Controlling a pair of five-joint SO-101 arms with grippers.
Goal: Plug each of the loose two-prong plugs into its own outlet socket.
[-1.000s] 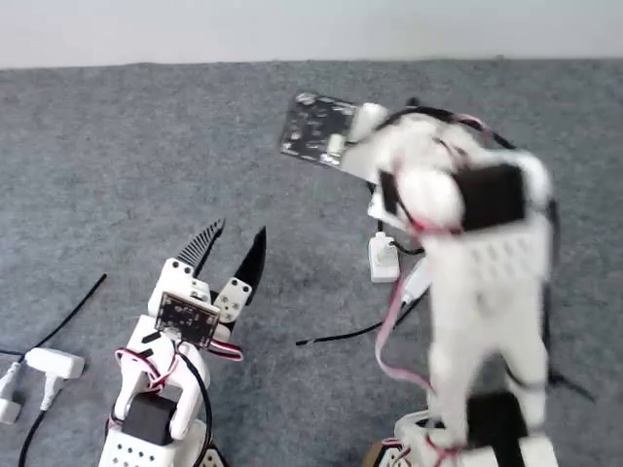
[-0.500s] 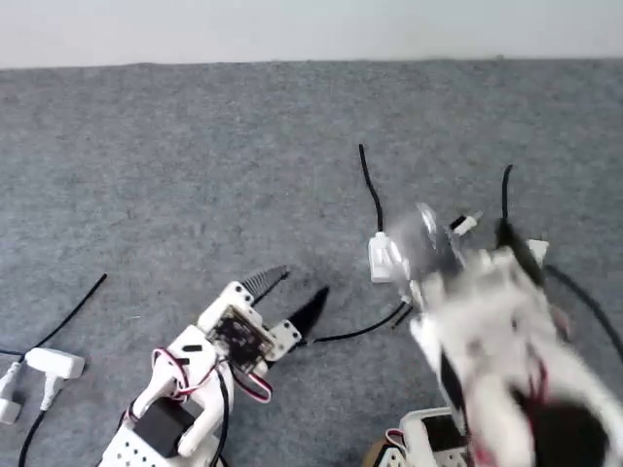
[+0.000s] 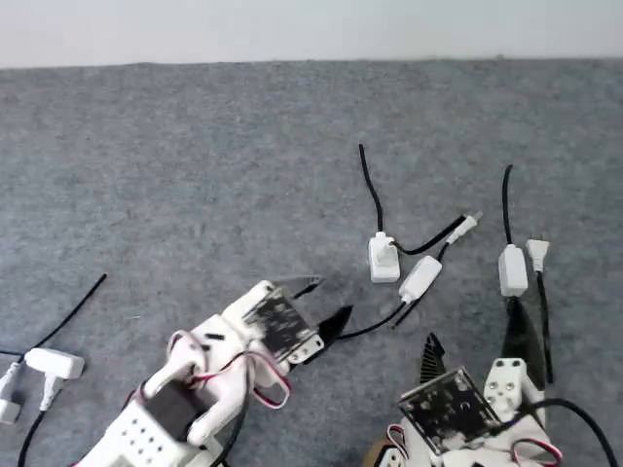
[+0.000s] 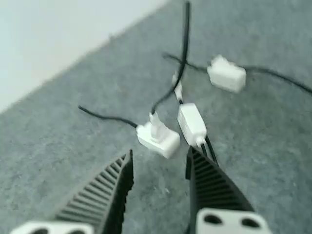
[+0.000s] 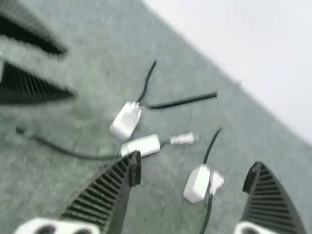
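**End effectors open and empty, plugs lying loose**

Left end effector (image 3: 329,298) is held well above the tabletop (image 3: 195,175), its two dark fingers (image 3: 336,319) spread and empty, pointing at a socket block (image 3: 384,260) just beyond its tips. Right end effector (image 3: 477,341) is spread wide and empty too, with a second socket block (image 3: 512,269) and a plug (image 3: 536,251) just ahead of it. A smaller plug (image 3: 465,226) lies near the first block, and a long white piece (image 3: 421,277) rests just beside it (plug or socket, I cannot tell).

The step in hand looks like the next approach; as far as I can judge, one plug is already seated. To do it well, one arm should pin a socket block flat while the other takes a plug by its body, never by the cord, leaving the prongs clear. Prongs should line up with the slots before any push, and the push should run straight along them. The pieces look light and the black cords (image 3: 370,185) springy, so a careless nudge could swing them out of line.

Grey, felt-like covering gives the tabletop some grip, which should help a pinned block stay put. A plain pale wall (image 3: 292,29) runs behind. More white pieces (image 3: 54,363) on a black cord sit at the far left of the high view, well apart from the rest.
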